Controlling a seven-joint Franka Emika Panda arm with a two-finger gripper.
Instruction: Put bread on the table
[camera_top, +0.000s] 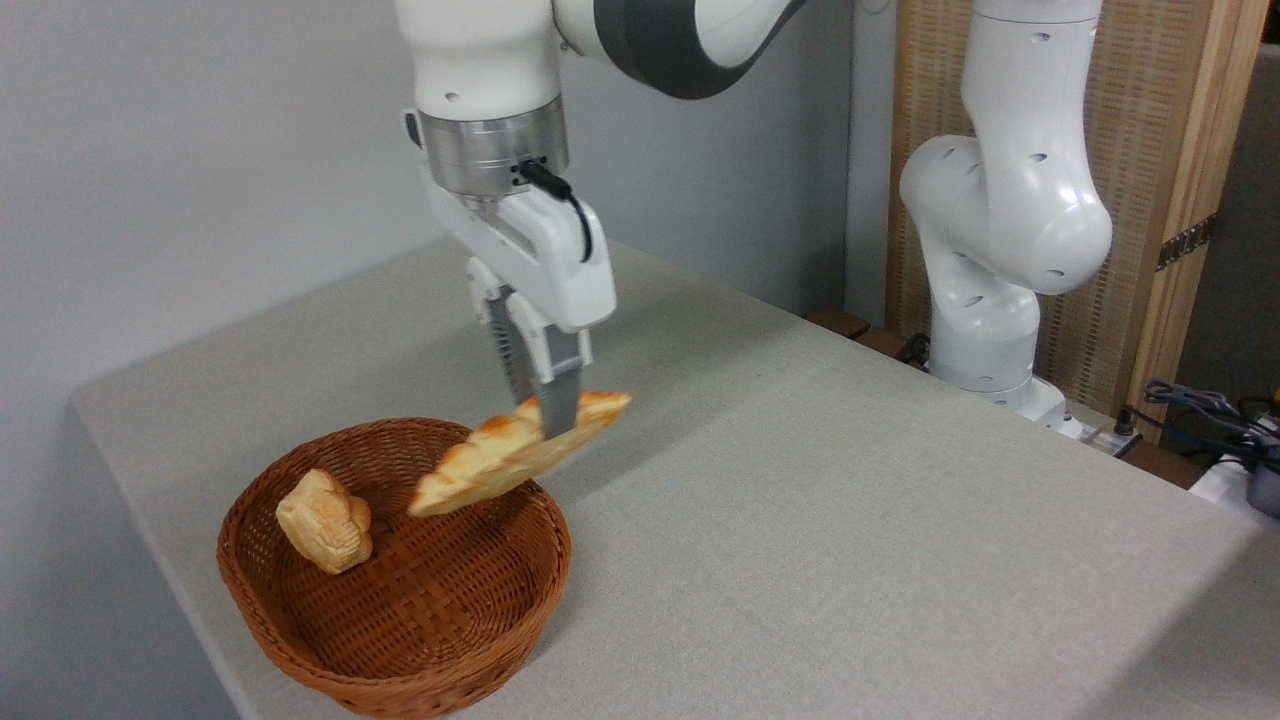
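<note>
The long braided golden bread (495, 457) hangs in the air, tilted with its left end lower, above the back right rim of the wicker basket (480, 640). My gripper (553, 425) is shut on the bread near its right end, fingers pointing down. The bread is clear of the basket floor and touches nothing else. The grey-beige table (820, 520) spreads out to the right of the basket.
A small chunky pale roll (325, 520) leans against the basket's left inner wall. The basket stands near the table's front left edge. The arm's white base (985, 330) rises at the table's far right, with cables (1200, 410) beside it.
</note>
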